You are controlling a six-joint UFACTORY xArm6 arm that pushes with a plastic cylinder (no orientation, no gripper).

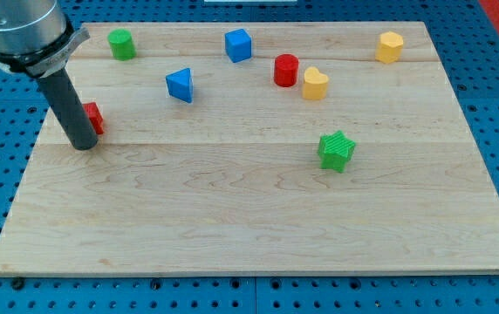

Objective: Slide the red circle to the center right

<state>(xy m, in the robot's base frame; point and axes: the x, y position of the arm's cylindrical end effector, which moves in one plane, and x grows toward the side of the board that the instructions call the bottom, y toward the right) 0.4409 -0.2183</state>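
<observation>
My tip [84,145], the blunt end of the dark rod with no jaws to open or close, rests at the view's left edge of the pale wooden board [258,235], touching a partly hidden small red block [93,117]. The short red cylinder block [286,70] sits well apart, near the top centre, just beside the yellow heart-shaped block [315,84]. It looks light, rigid and free-sliding; I'd push its left flank, dead-centre, lest it roll aside.
</observation>
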